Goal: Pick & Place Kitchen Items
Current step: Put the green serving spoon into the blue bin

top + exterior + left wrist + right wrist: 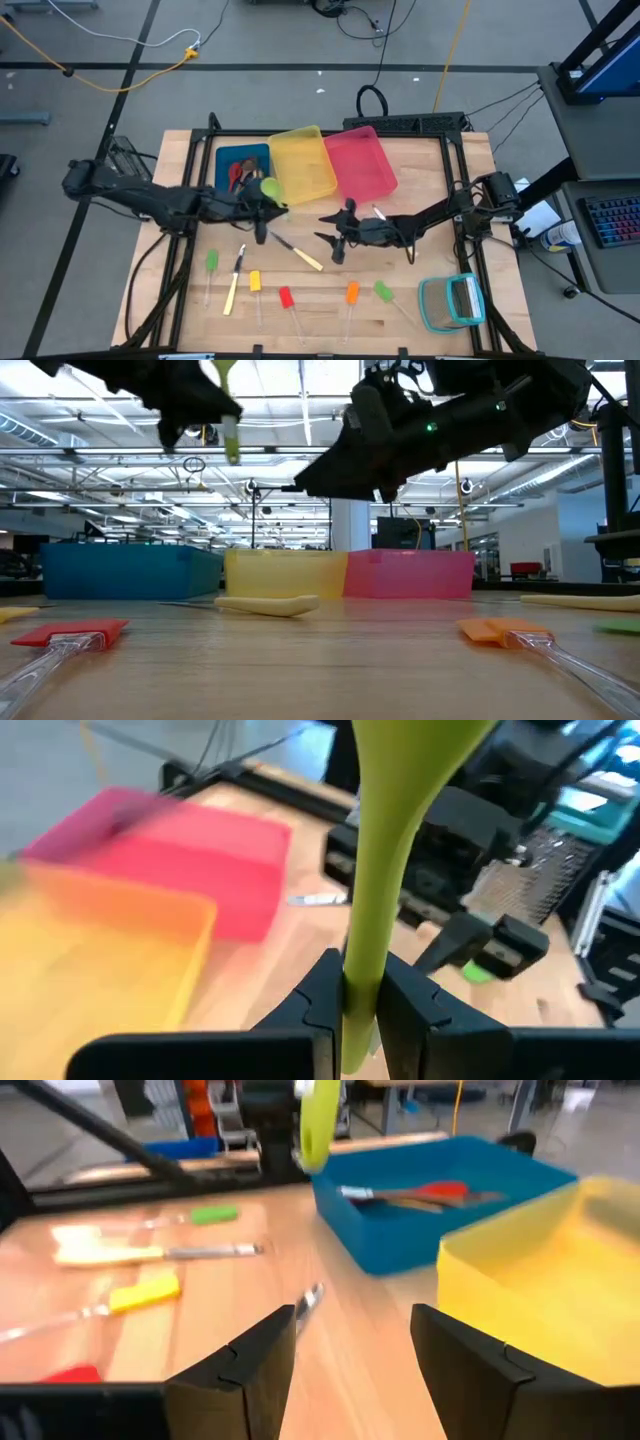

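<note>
My left gripper (262,208) is shut on a green spoon (270,188), held in the air just in front of the blue bin (243,160) and yellow bin (302,162). In the low view the spoon (231,432) shows high above the table. My right gripper (333,235) stands open above mid-table, nothing between its fingers; a yellow-handled knife (300,255) lies on the table just to its left, the blade tip (308,1300) showing below the gap. Red and brown spoons (430,1192) lie in the blue bin. My left gripper pinches the green spoon's handle (360,982) between its two fingers. The fingers come from the table's left, slanting a little downward. The rest of the spoon runs on past the fingertips to its bowl (270,187), and the whole spoon is lifted clear of the table.
A pink bin (360,160) stands right of the yellow one. Several utensils lie in a row near the front edge: green (212,262), yellow (255,282), red (286,297), orange (352,292) and green (383,291) heads, plus a knife (233,285). A teal-framed object (452,302) sits front right.
</note>
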